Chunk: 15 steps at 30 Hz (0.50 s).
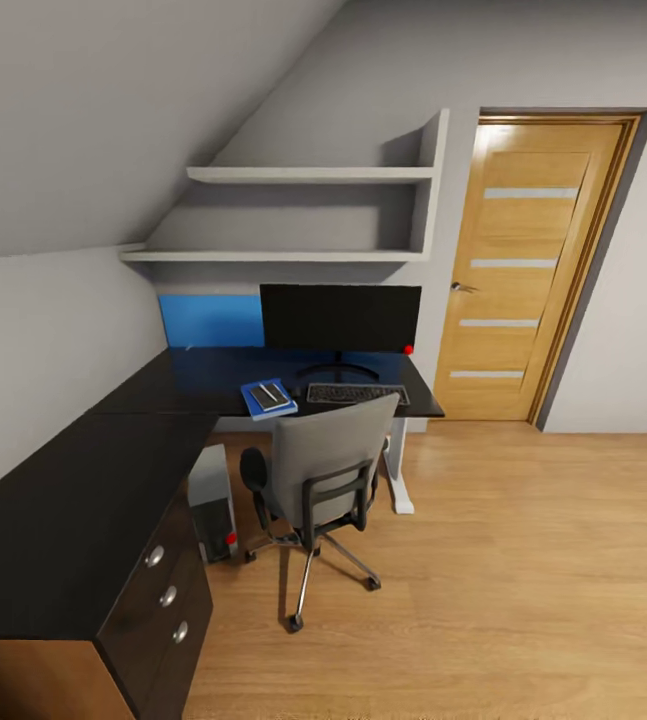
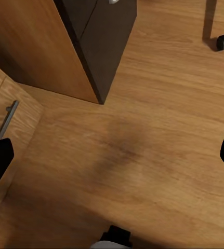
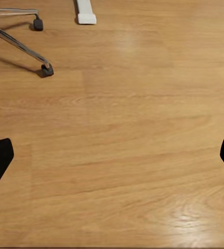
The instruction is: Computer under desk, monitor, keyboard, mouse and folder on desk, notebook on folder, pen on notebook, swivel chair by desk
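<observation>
The black monitor (image 1: pixel 340 317) stands at the back of the black desk (image 1: pixel 193 385). In front of it lies the keyboard (image 1: pixel 353 393). Left of the keyboard is a blue folder (image 1: pixel 268 398) with a dark notebook and a thin light pen on top. A small dark shape between them may be the mouse (image 1: pixel 296 392). The grey computer tower (image 1: pixel 213 503) stands under the desk. The grey swivel chair (image 1: pixel 323 475) is pulled up to the desk, its back towards me. My left gripper (image 2: pixel 112 161) and right gripper (image 3: pixel 112 161) hang open over the wooden floor, holding nothing.
A dark drawer unit (image 1: pixel 163 600) ends the desk's near wing, and its corner (image 2: pixel 99 41) is close to my left gripper. Chair legs with casters (image 3: pixel 18 44) and a white desk foot (image 3: pixel 84 13) lie ahead of my right gripper. A wooden door (image 1: pixel 523 270) is at the right.
</observation>
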Motion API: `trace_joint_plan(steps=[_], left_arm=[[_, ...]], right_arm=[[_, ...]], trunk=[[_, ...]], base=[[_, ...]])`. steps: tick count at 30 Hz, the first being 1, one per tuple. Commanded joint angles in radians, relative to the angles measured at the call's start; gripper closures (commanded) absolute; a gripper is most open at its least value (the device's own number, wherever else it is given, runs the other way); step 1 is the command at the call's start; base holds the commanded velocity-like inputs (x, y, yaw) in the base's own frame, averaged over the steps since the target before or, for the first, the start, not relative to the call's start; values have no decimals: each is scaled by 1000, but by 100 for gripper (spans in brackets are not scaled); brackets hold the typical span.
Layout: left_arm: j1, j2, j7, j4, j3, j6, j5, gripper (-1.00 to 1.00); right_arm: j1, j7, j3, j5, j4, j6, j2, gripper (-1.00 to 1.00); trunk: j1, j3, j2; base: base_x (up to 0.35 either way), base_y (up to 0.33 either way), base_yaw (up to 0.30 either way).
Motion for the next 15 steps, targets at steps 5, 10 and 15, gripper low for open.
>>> trace_joint_plan(steps=[5,10,15], left_arm=[[-1,0,9,0,-10,-1,0,-100],[-1,0,9,0,-9,0,0,-100],[-1,1,9,0,-8,0,0,-100]], right_arm=[[-1,-8,9,0,0,5,0,-100],[-2,-7,9,2,0,22,-1,-100],[-2,-7,9,2,0,29,-2,-100]], trunk=[[0,-9,-1],[0,-17,-1],[0,-24,-1]], base=[[0,0,73],[0,0,81],[0,0,83]])
